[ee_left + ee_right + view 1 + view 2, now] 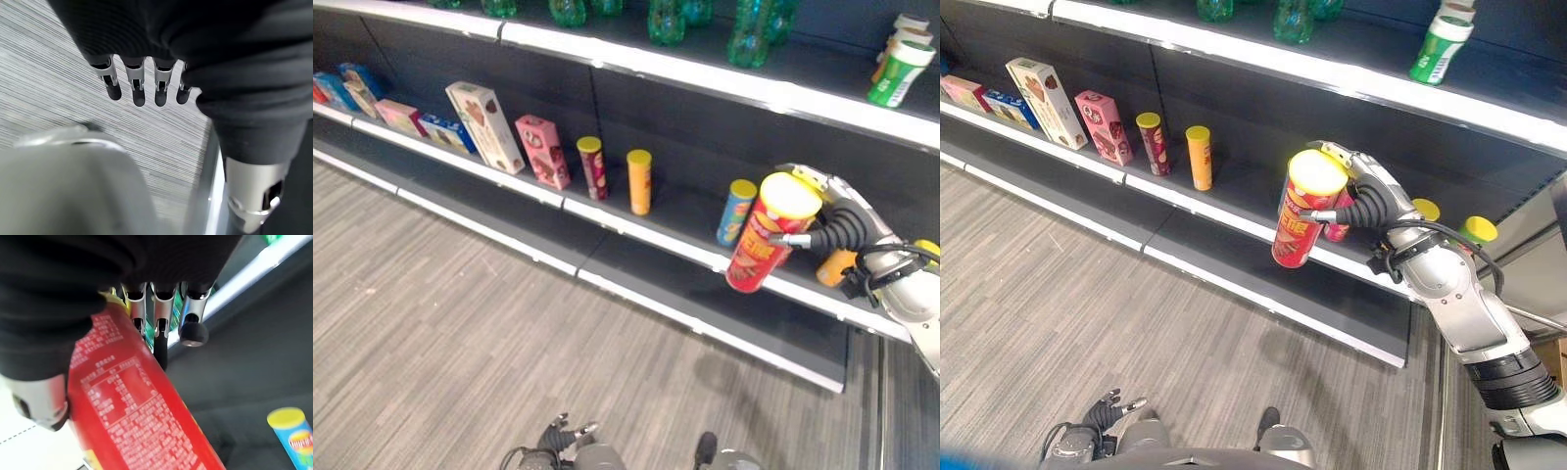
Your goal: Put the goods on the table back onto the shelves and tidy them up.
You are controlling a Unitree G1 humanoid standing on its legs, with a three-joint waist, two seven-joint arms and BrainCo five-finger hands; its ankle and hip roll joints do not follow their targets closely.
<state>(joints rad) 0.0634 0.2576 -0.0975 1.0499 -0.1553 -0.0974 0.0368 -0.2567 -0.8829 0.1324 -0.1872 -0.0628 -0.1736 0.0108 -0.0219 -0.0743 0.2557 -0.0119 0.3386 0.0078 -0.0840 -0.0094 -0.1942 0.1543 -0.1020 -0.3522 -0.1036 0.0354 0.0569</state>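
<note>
A: Biggest thing first?

B: Shelf unit, dark w/ white edges, running from upper left to lower right of the head views. Grey wood-look floor fills the lower left.

A: What's on the middle shelf?

B: Left to right: small boxes at far left, a tall white box leaning, a pink box, a dark red can w/ yellow lid, an orange can, then a blue can just left of the arm. Green bottles sit on the top shelf, and a green-and-white tube at upper right.

A: And the task item?

B: Red can w/ yellow lid, tilted, lid uppermost, held in the air at the front edge of the middle shelf, centre-right of frame. Not resting on the shelf.

A: Right hand?

B: Right hand is wrapped round the red can near its top; fingers curl over one side. Wrist cam shows the can's red label running right along the palm, w/ fingers past it and the blue can at lower right.

A: Left hand?

B: Left hand hangs low over the floor, bottom centre-left of the head views. Fingers straight and relaxed, holding nothing.
</note>
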